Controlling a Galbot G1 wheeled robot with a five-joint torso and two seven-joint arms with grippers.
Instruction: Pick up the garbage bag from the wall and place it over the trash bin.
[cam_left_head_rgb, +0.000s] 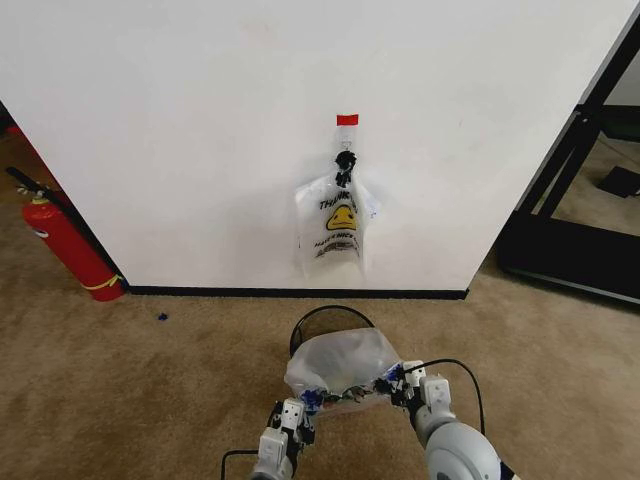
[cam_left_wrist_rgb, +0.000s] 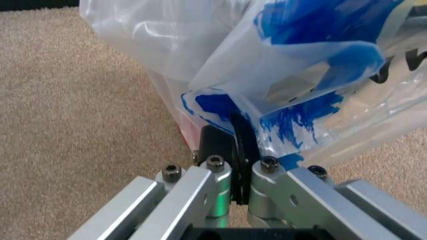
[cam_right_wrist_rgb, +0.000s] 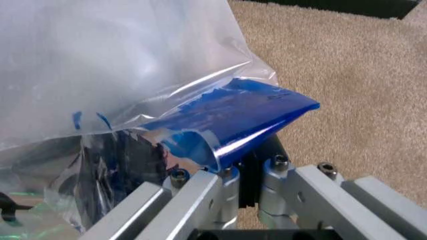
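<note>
The garbage bag (cam_left_head_rgb: 340, 362), translucent white with blue patches, is stretched between my two grippers just above the trash bin (cam_left_head_rgb: 326, 316), whose black rim shows behind it. My left gripper (cam_left_head_rgb: 306, 402) is shut on the bag's near left edge, and its fingers (cam_left_wrist_rgb: 235, 145) pinch blue-printed plastic (cam_left_wrist_rgb: 293, 120). On the bag's right edge my right gripper (cam_left_head_rgb: 396, 380) is shut too, with a blue fold (cam_right_wrist_rgb: 233, 120) caught at its fingertips (cam_right_wrist_rgb: 248, 155). The white wall (cam_left_head_rgb: 200, 140) stands behind the bin.
A second smiley "THANK YOU" bag (cam_left_head_rgb: 340, 225) hangs on the wall from a black clip (cam_left_head_rgb: 346, 160) under a red tape strip (cam_left_head_rgb: 347, 119). A red fire extinguisher (cam_left_head_rgb: 68, 245) leans at the left. A black frame (cam_left_head_rgb: 570, 190) stands at the right. Carpet surrounds the bin.
</note>
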